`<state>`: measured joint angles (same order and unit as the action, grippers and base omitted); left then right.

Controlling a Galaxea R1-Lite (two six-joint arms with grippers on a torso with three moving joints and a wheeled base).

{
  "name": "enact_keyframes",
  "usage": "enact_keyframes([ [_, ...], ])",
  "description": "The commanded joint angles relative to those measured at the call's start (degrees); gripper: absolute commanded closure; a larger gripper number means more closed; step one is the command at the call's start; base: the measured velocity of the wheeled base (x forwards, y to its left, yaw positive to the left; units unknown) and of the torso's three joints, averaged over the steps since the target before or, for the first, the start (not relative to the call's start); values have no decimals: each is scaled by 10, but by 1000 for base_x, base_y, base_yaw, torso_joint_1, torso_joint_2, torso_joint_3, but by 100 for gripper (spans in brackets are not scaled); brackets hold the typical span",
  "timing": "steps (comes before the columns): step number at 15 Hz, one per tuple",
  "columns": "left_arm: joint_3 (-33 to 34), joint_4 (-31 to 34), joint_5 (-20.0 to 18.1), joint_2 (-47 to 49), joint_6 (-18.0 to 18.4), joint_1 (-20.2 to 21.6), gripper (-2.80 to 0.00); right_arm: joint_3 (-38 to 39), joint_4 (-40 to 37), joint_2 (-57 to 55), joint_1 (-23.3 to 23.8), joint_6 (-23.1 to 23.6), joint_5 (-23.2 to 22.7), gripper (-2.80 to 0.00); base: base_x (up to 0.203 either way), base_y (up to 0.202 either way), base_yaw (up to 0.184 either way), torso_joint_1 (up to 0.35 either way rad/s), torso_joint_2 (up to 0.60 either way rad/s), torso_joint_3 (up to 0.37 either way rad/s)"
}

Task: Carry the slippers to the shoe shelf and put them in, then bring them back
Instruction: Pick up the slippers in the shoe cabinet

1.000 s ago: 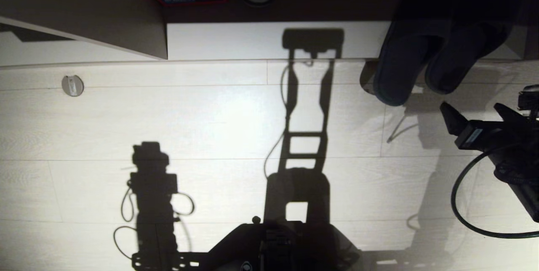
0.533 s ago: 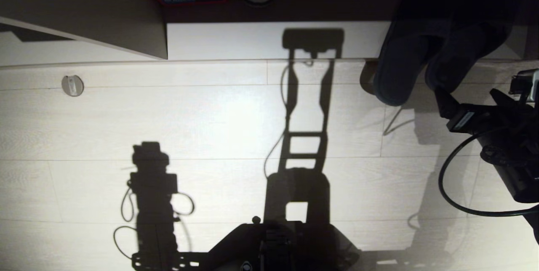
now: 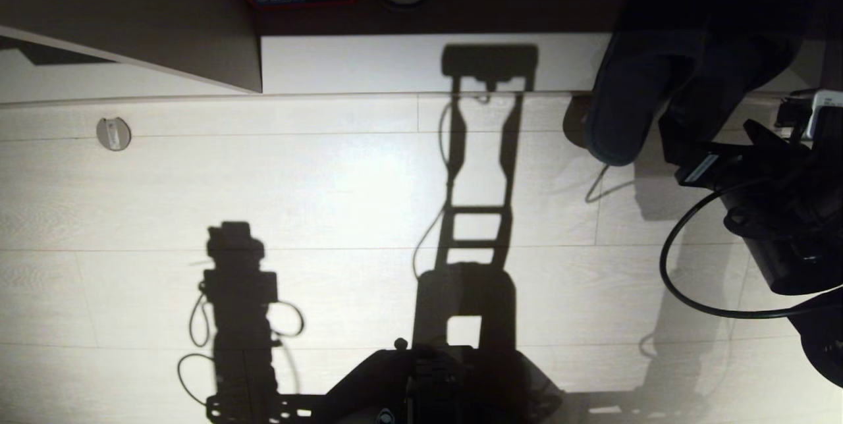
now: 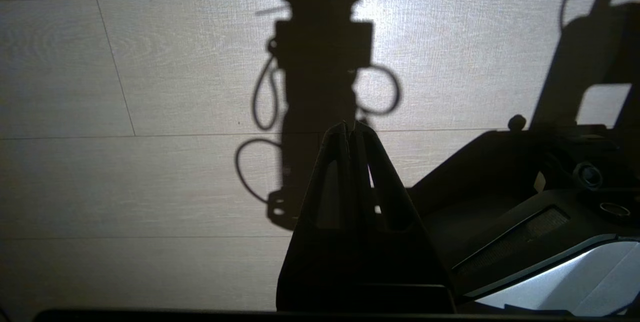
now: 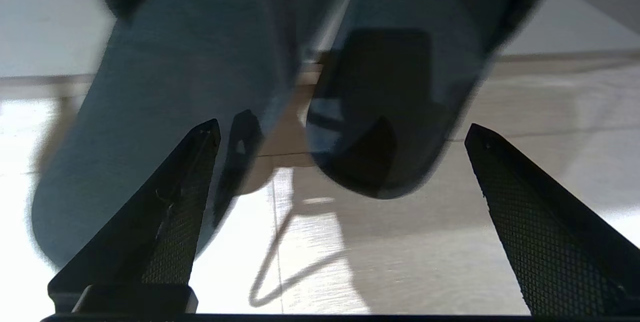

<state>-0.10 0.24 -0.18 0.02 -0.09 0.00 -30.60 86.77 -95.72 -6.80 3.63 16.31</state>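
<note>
Head view: slippers (image 3: 665, 81) side by side at the right end of the shoe shelf (image 3: 395, 62), heels overhanging its front edge above the pale floor (image 3: 263, 180). Right hand (image 3: 714, 147) just below the heels, spread wide, gripping nothing.

Left wrist view: left hand (image 4: 350, 129) above bare floor, fingertips pressed together, empty.

Right wrist view: both slipper heels just beyond two widely parted fingers (image 5: 170, 212), nothing between them.

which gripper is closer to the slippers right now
Right. The right gripper is open just short of the slippers, which jut from the shoe shelf; the left gripper hangs over bare floor.
</note>
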Motion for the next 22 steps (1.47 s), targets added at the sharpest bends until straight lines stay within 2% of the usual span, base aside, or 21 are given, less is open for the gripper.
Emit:
enact_keyframes([
  [1, 0, 0, 0, 0, 0, 0, 0, -13, 7, -11, -1, 1, 14, -280, 0, 0, 0, 0, 0, 0],
  [3, 0, 0, 0, 0, 0, 0, 0, -16, 8, -13, -1, 1, 15, -280, 0, 0, 0, 0, 0, 0],
  [6, 0, 0, 0, 0, 0, 0, 0, -37, 9, -33, -2, 0, 51, -280, 0, 0, 0, 0, 0, 0],
  [16, 0, 0, 0, 0, 0, 0, 0, -107, 9, -81, -9, 0, 87, -280, 0, 0, 0, 0, 0, 0],
  [22, 0, 0, 0, 0, 0, 0, 0, -138, 9, -71, -32, 0, 85, -280, 0, 0, 0, 0, 0, 0],
])
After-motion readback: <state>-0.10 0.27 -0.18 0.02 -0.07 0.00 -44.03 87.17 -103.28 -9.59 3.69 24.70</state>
